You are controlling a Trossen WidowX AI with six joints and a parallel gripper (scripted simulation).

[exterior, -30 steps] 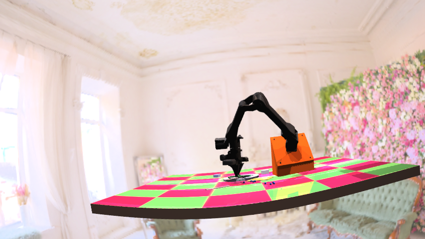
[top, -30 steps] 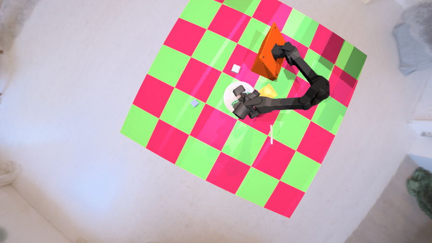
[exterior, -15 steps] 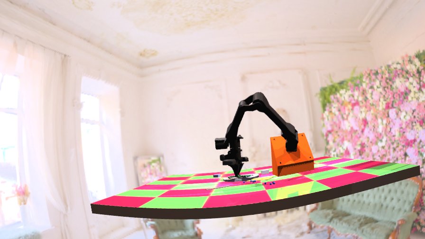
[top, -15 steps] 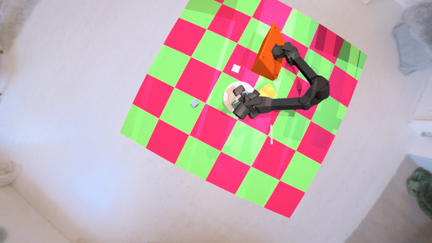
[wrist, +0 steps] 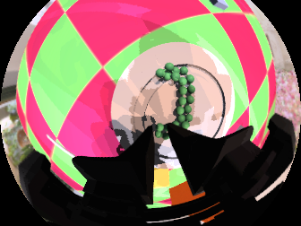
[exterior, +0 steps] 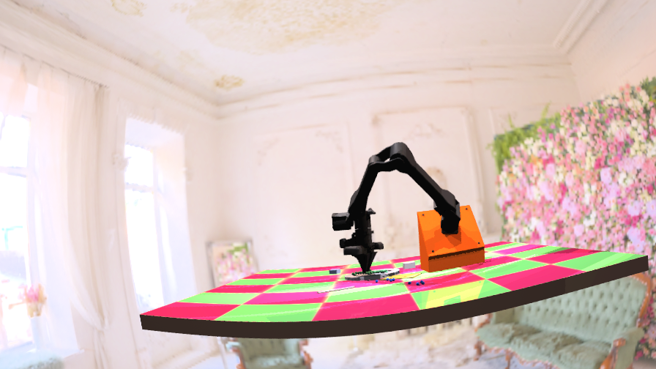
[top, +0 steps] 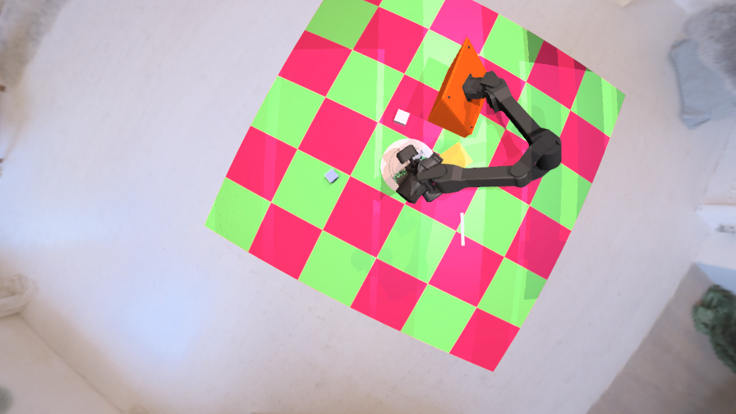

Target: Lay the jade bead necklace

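Note:
The round bead board (top: 386, 167) (exterior: 353, 277) (wrist: 123, 91) is pale, with a ring groove marked by dark lines. The jade necklace (wrist: 182, 100) is a chain of green beads on it. Two strands run side by side across the ring's middle. A cluster of beads lies at the ring's top edge in the wrist view, and the lower end lies at my fingertips. Most beads are off the groove. My gripper (exterior: 366, 271) (wrist: 159, 127) points down, low over the board. Its fingers stand slightly apart, open, with beads at the gap. The tips hide part of the lower end.
The orange arm mount (top: 455, 98) (exterior: 452, 245) stands behind the board. A yellow square (top: 455, 155) lies beside the board. A white block (top: 402, 117) (exterior: 408, 265), a blue-grey block (top: 331, 176) (exterior: 334, 271) and a white stick (top: 462, 228) lie around it. Several small blue balls show in the exterior view.

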